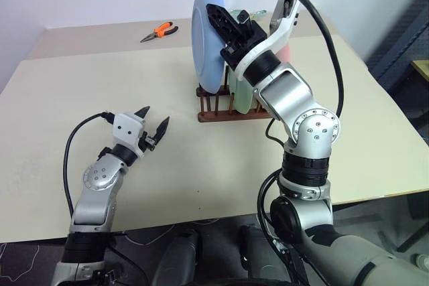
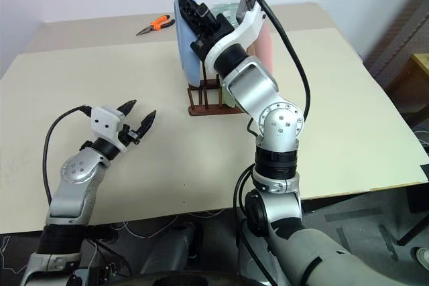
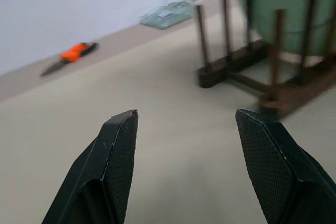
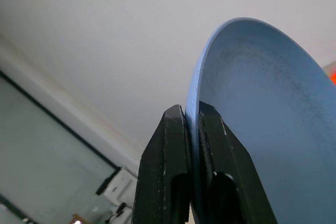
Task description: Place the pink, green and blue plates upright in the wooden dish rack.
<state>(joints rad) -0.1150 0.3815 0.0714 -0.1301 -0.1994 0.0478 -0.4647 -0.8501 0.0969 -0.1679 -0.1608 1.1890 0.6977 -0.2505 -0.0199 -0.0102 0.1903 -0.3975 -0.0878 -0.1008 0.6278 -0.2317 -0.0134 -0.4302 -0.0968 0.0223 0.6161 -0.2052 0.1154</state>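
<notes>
Our right jaws [image 4: 192, 124] clamp the blue plate [image 1: 205, 38] by its rim, upright above the wooden dish rack [image 1: 224, 107]; green plate [image 1: 240, 92] already slotted. We should lower it straight between free pegs. Left jaws [image 1: 151, 124] stand apart, idle.

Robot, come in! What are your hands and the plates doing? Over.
Right gripper shut on blue plate, above rack. Left gripper open, empty. Green plate racked.
</notes>
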